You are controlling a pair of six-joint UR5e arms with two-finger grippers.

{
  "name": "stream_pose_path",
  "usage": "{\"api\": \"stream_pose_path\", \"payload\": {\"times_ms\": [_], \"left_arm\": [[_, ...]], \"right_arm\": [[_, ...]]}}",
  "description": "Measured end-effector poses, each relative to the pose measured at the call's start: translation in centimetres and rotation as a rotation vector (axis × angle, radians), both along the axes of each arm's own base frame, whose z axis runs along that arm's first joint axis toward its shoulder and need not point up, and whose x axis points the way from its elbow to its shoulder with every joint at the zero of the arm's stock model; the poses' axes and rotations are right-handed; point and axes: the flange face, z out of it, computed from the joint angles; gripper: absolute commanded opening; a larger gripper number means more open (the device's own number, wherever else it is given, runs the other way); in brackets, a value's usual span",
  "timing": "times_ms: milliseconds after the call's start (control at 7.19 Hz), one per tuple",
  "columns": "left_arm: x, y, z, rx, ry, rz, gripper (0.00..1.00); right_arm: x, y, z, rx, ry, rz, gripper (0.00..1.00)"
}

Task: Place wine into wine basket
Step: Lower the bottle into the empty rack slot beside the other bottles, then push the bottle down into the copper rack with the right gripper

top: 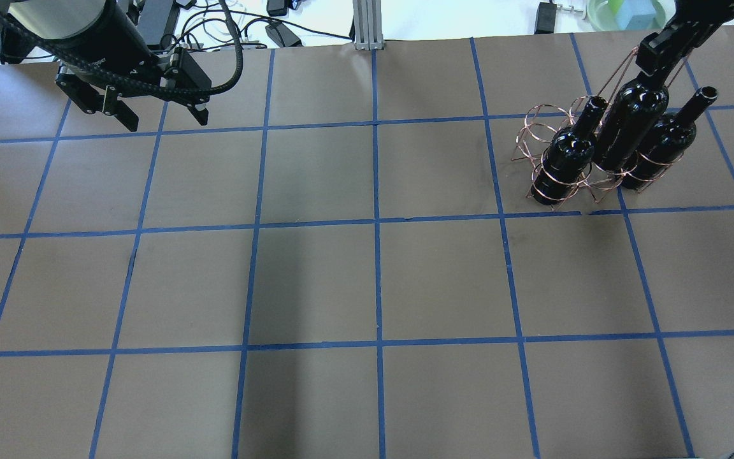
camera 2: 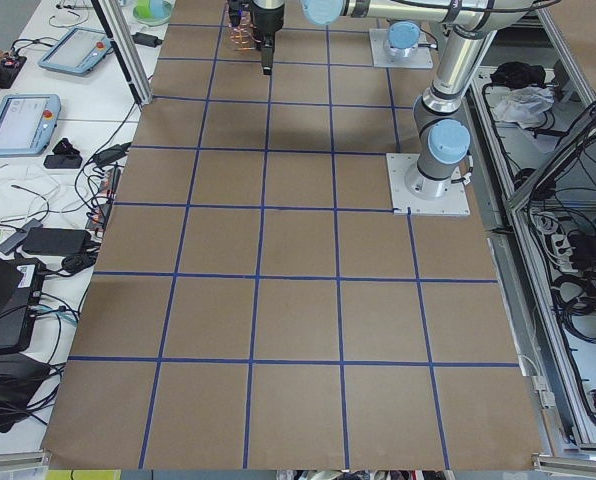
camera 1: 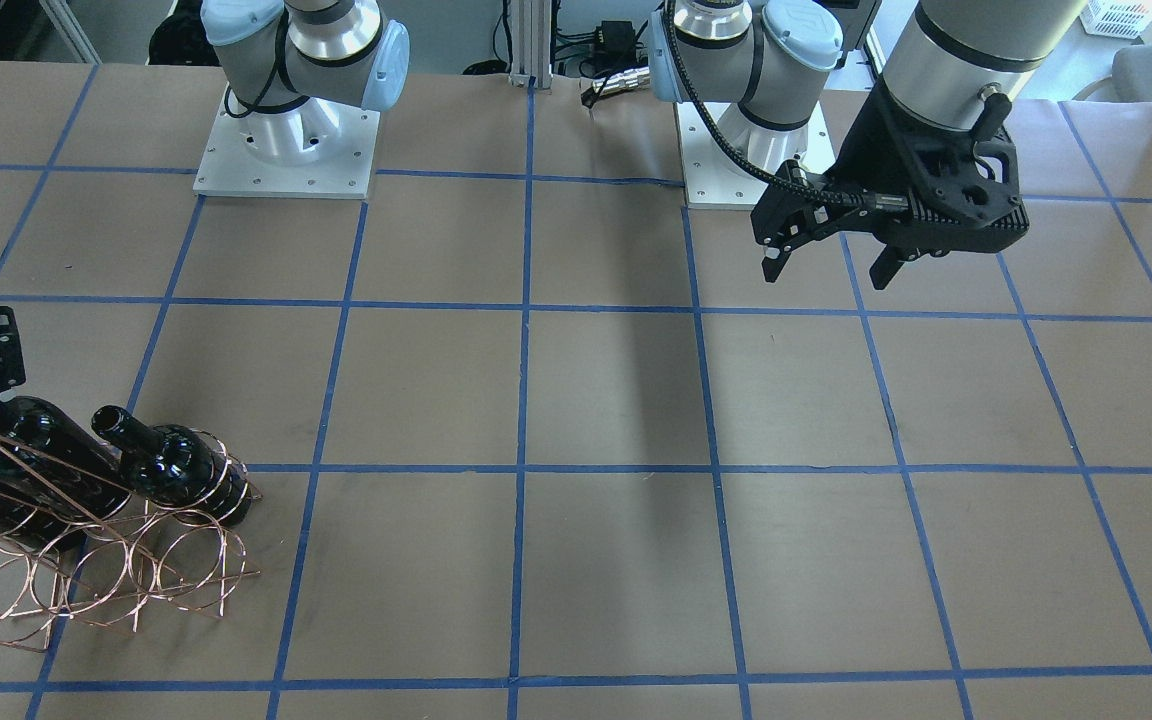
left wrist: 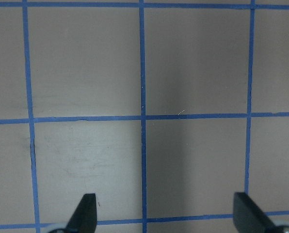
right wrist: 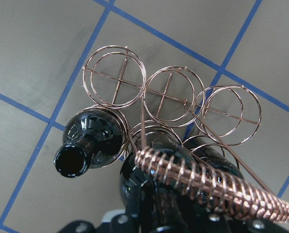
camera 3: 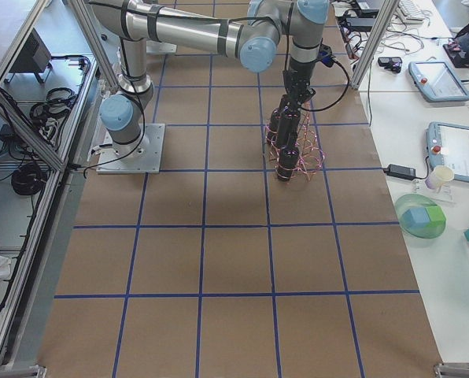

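Right pincer: I read the right pincer (top: pixel 660 51) as clenched on the neck of the middle bottle (top: pixel 631 124). The neck is hidden under the pincer, so this is a judgement from how the bottle hangs beneath it.
Why the neck: holding it that high keeps the fat body free to slide down through a wire ring.
Middle bottle: it is upright and inside the basket (right wrist: pixel 116 77), between two neighbours. Its shoulder looks higher than theirs, so I judge it not fully seated.
Neighbours: one bottle (top: pixel 568 159) and another bottle (top: pixel 660 143) stand in their own rings with open mouths up.
Handle: the coiled handle (right wrist: pixel 212 187) lies right beside the held bottle. I suspect it crowds the pincer on the way down.
Spare rings: the three rings of the far row, seen from the right wrist, hold nothing.
Left pincer: the left pincer (top: pixel 163 118) is released, its jaws wide apart over bare desk (top: pixel 373 280). It sits well apart from the basket, I think to stay out of the way.
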Motion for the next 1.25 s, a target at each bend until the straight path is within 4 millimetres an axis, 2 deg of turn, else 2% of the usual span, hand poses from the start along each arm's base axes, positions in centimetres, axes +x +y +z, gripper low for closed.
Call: {"api": "stream_pose_path", "payload": {"times_ms": [278,695,1251], "left_arm": [[0.0,0.0,0.0,0.0,0.0,0.001,1.0],[-0.1,0.0,-0.1,0.001,0.0,0.002,1.0],[-0.1,0.1,0.1,-0.001,0.0,0.002,1.0]], "right_arm": [[-0.1,-0.4,-0.8,0.006,-0.002,0.018,0.0],[-0.1,-0.4,-3.0,0.0,0.002,0.053,0.0],[-0.1,-0.4,-4.1,0.009,-0.003,0.056,0.0]]}}
